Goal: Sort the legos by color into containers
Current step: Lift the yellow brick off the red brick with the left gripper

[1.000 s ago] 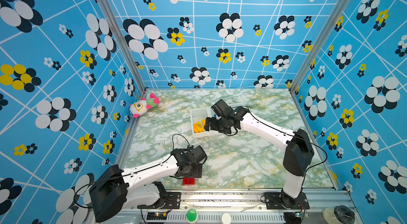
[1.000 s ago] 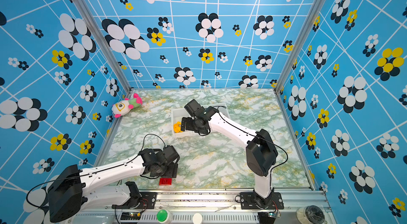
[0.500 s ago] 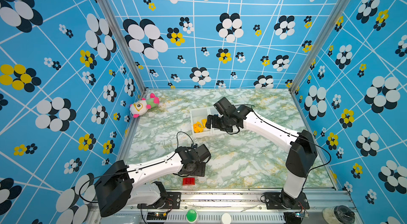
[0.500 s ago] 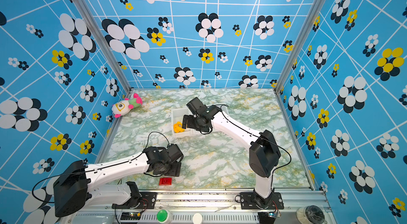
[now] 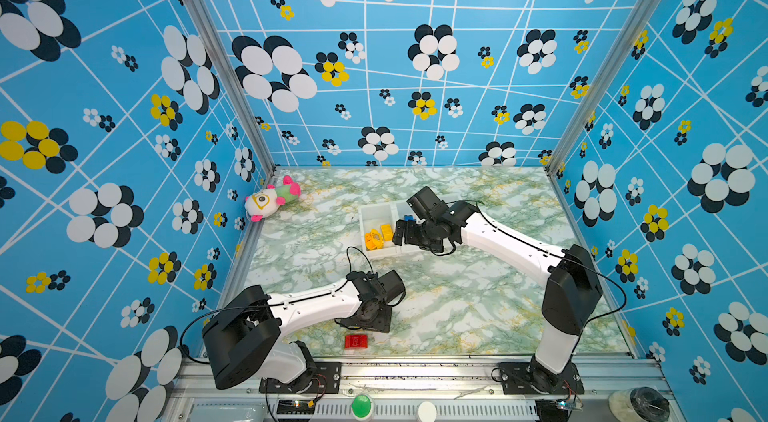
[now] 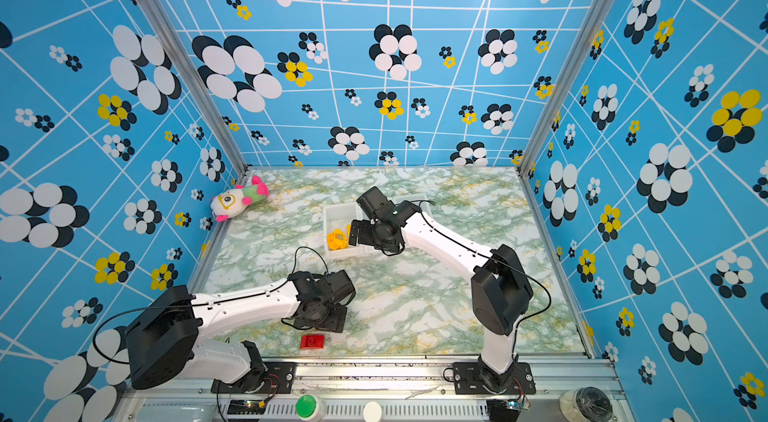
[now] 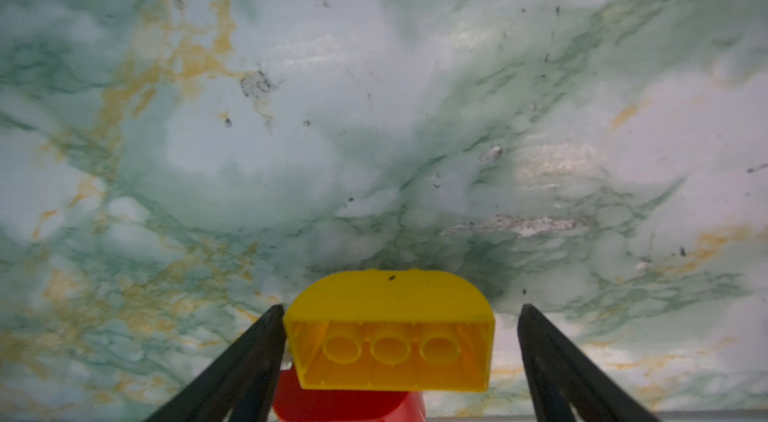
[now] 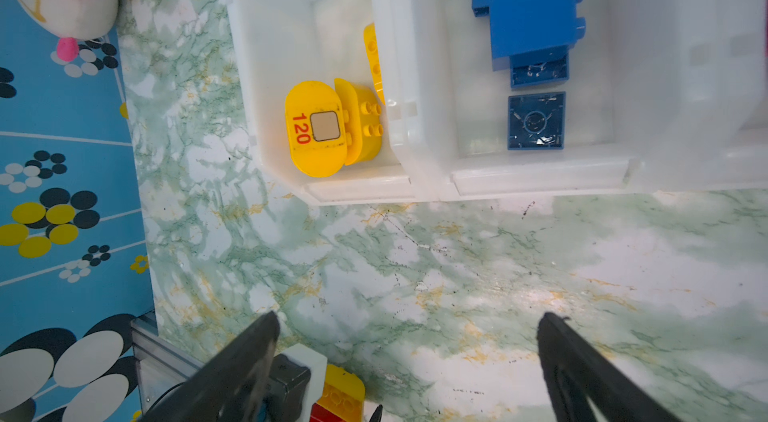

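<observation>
1. At the far left, the plush toy (image 5: 270,200) lies against the wall, well apart from the work. It is no part of the sorting.
2. The left gripper (image 7: 401,308) is low over the table (image 7: 374,108) near the front edge, jaws spread wide around a yellow brick (image 7: 388,341). 1 finger (image 7: 249,357) touches the brick's side and the other stands clear, so I judge it not yet clamped. The brick shows its hollow underside to the wrist camera and rests beside a red brick (image 5: 356,342).
3. The step in hand, as I read it, is picking up that yellow brick. The next move calls for closing squarely on it and lifting without dragging the red brick along. It then goes to the left-end bin (image 5: 374,214).
4. The containers (image 8: 361,187) sit mid-table. The left-end bin holds the yellow legos (image 8: 318,129), including a rounded piece marked 120. The middle bin (image 8: 457,67) holds the blue legos (image 8: 532,13). What the 3rd bin (image 8: 685,67) holds is hidden.
5. The right gripper (image 8: 409,318) hovers over bare table just in front of the bins, jaws wide apart and empty.
6. I see only 2 bricks outside the bins, so the task looks nearly done. The red brick would suit the 3rd bin.
</observation>
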You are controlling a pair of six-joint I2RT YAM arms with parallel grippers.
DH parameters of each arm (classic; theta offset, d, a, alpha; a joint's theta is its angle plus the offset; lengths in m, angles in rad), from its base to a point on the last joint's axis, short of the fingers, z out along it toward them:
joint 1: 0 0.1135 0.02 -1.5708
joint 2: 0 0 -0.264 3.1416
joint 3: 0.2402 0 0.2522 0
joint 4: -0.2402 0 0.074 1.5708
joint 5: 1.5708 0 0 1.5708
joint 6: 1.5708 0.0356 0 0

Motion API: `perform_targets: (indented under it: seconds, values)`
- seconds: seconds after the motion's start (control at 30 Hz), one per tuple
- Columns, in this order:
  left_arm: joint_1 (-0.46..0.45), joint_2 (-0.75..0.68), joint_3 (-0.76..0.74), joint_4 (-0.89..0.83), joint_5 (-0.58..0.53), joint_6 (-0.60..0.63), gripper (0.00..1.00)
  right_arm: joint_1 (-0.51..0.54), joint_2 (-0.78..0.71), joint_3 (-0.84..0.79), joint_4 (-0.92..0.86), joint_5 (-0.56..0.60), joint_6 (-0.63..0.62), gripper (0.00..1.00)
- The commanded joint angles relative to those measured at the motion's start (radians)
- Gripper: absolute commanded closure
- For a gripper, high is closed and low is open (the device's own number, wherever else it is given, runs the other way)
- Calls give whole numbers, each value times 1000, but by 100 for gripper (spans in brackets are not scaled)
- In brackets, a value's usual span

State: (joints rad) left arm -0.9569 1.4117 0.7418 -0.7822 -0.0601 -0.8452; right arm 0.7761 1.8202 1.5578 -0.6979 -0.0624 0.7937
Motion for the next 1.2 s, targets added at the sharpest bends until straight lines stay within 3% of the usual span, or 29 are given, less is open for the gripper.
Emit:
perform_targets:
  seconds: [0.0, 0.73, 1.17]
  values:
    - [-5, 15, 24, -16, 14, 11, 12, -6, -35, -19, -3, 0, 7, 1]
    - [-3, 31, 21, -18, 23, 7, 31, -10, -38, -27, 8, -6, 17, 1]
    - [6, -30, 69, -89, -33, 15, 33, -15, -60, -37, 7, -2, 21, 1]
